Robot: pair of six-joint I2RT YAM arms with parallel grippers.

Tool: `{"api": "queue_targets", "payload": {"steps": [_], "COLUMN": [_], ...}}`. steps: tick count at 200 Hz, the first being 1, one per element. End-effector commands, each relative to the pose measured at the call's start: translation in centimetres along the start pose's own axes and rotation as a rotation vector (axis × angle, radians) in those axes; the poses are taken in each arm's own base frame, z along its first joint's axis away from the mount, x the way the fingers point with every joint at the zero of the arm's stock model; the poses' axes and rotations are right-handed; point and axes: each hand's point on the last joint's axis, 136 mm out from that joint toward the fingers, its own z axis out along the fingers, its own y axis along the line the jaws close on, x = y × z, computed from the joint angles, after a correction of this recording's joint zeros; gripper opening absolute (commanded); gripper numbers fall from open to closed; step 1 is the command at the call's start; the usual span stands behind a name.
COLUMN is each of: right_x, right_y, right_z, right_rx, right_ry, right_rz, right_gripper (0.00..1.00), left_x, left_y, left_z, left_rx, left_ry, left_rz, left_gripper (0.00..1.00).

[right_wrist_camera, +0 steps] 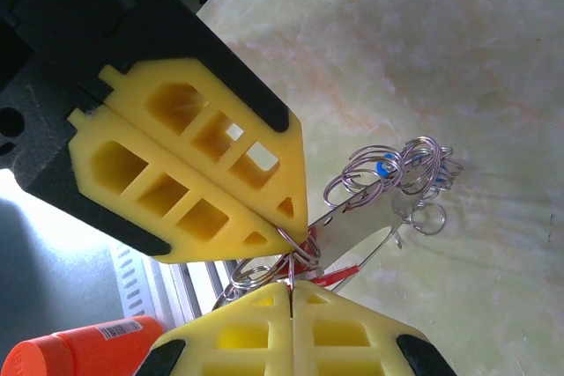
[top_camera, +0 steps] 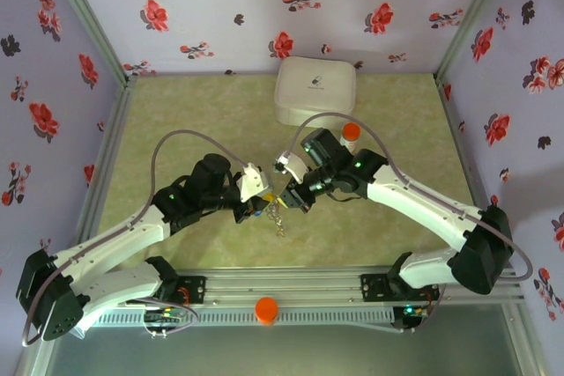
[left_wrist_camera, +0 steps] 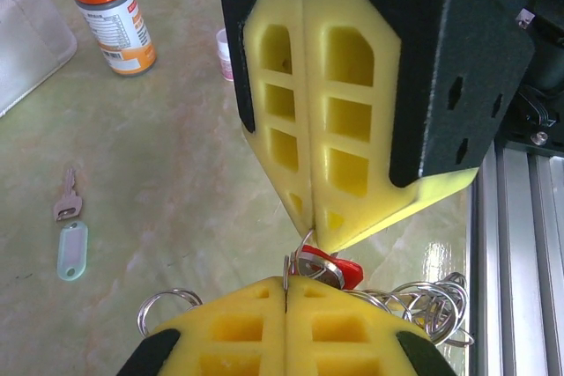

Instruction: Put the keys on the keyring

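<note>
Marbled green tabletop [top_camera: 397, 217] lies beneath the left gripper [left_wrist_camera: 285, 290] and right gripper [right_wrist_camera: 291, 286], both clamped shut, tip to tip, on a silvery keyring [right_wrist_camera: 297, 248], its keys [right_wrist_camera: 352, 217] hanging just beyond their fingertips.

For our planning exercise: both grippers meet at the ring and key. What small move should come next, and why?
Probably nudge the silver key further along the split ring: left gripper and right gripper are shut tip to tip on that ring, with the key wedged between them.

Greenish table [top_camera: 176, 112]: white box [top_camera: 315, 90] at far edge, orange-capped bottle [top_camera: 351, 134] beside it; silver key [left_wrist_camera: 68, 200] beside pale tag [left_wrist_camera: 72, 250].
</note>
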Motion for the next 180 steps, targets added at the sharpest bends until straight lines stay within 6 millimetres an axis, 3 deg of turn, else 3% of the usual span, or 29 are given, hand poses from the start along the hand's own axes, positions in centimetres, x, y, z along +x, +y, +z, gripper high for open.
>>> {"api": "queue_targets", "payload": {"steps": [1, 71, 131, 180], "right_x": [-1.3, -1.3, -0.3, -0.5], "right_y": [0.3, -0.5, -3.4, -3.4], "right_z": [-0.1, 0.1, 0.9, 1.8], "right_rx": [-0.016, 0.021, 0.144, 0.111], "right_ry": [-0.045, -0.051, 0.004, -0.014], "right_rz": [-0.002, 0.020, 0.106, 0.189], "right_gripper": [0.00, 0.00, 0.00, 0.00], "left_x": [-0.9, -0.6, -1.0, -0.8], "left_y": [-0.5, -0.7, -0.9, -0.4], "left_z": [0.1, 0.2, -0.5, -1.2], "left_rx": [0.022, 0.028, 0.019, -0.052], "left_ry": [-0.032, -0.019, -0.052, -0.066], "left_rz": [0.048, 0.061, 0.112, 0.214], "left_gripper": [0.00, 0.00, 0.00, 0.00]}}
